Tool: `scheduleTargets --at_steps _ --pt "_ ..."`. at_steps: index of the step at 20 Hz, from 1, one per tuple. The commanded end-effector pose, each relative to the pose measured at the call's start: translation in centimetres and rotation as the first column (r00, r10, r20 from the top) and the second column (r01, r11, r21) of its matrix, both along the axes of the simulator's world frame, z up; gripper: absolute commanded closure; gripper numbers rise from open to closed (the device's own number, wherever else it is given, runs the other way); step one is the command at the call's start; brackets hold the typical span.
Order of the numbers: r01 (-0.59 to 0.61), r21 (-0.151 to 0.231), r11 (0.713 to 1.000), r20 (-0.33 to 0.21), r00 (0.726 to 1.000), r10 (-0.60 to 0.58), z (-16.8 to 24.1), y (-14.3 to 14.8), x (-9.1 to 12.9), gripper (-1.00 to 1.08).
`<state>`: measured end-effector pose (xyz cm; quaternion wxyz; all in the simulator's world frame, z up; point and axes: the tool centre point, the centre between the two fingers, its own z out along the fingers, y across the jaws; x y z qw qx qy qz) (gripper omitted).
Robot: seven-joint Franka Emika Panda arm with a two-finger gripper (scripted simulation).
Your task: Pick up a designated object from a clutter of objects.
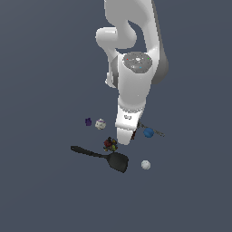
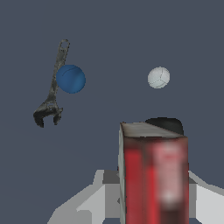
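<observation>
The gripper [image 2: 153,192] clasps the red box [image 2: 153,179], which stands on end between its fingers [image 2: 94,197]. In the exterior view the hand sits low among the clutter, beside the multicoloured lump [image 1: 109,144] and the black spatula [image 1: 102,156]. The grasp looks made; lifting the box clear seems to remain. The blue ball [image 2: 70,78] lies against the wrench; the white ball [image 2: 158,77] lies apart.

arm [image 1: 131,86]: glossy white rounded links | dark grey joint bands | grey speckled round cap [image 1: 137,62] | small dark wrist marking
</observation>
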<state>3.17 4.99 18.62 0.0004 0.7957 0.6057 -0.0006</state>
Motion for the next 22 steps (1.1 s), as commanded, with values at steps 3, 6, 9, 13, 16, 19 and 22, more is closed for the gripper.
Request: scheduleTargets --at_steps 3,6,9,13,16,19,22 --pt "-0.001 0.001 1.000 0.000 1.000 0.001 5.2 0.0 -1.1 1.08" --pt "-0.001 0.002 1.000 0.000 1.000 0.001 8.7 0.0 -1.9 1.08" --pt "-0.002 0.003 1.000 0.000 1.000 0.002 12.0 0.0 -2.5 1.08" --pt "-0.002 0.003 1.000 0.000 1.000 0.002 15.8 -0.1 -3.2 1.08" --pt "-0.001 0.003 1.000 0.000 1.000 0.001 18.2 -0.1 -3.6 1.08" --pt "-0.001 0.003 1.000 0.001 1.000 0.001 20.1 -0.2 -3.9 1.08" --pt "0.000 0.002 1.000 0.001 1.000 0.000 21.4 -0.3 -4.1 1.08"
